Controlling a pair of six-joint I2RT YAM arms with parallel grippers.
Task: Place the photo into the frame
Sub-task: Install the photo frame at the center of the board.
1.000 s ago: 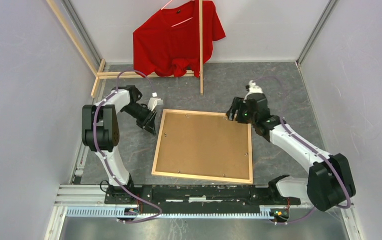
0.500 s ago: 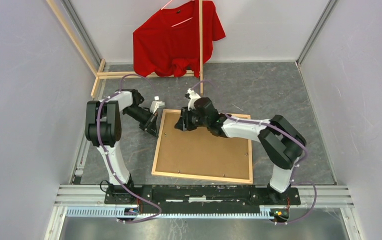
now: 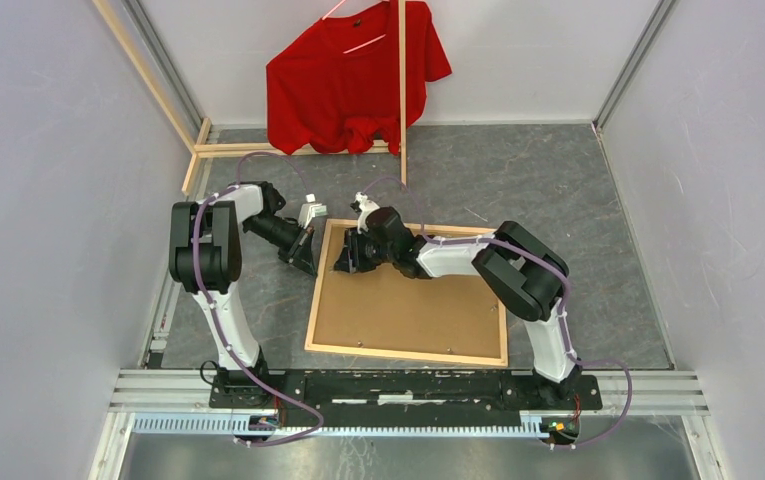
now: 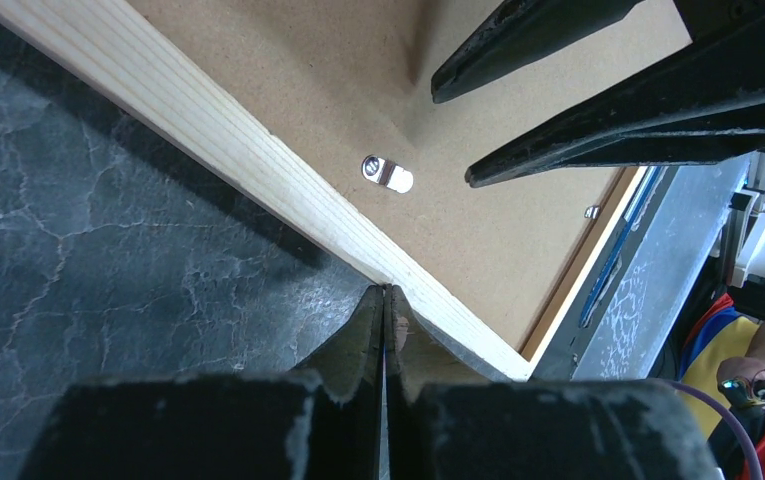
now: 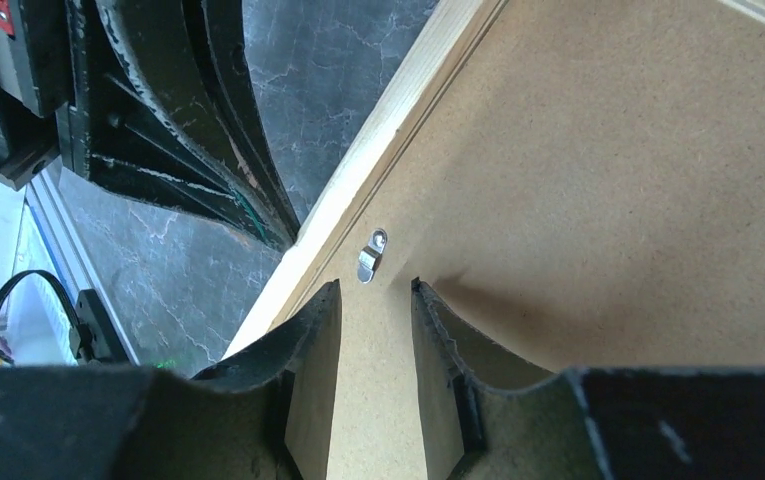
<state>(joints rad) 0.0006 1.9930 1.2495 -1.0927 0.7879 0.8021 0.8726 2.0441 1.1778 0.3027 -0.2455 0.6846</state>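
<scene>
At 10 o'clock edge of frame (image 4: 208,130), left hand (image 4: 385,300) pinched together; right hand (image 5: 375,290) slightly apart above backing board (image 5: 608,200), beside metal clip (image 5: 370,255).

Both arms at the far-left corner of the frame (image 3: 405,355).
My left gripper (image 4: 386,292) has its fingers pressed together, tips at the frame's left outer edge; my right arm stretches across the frame, right gripper (image 5: 375,290) narrowly parted, tips pointing down just inside that same edge.
</scene>
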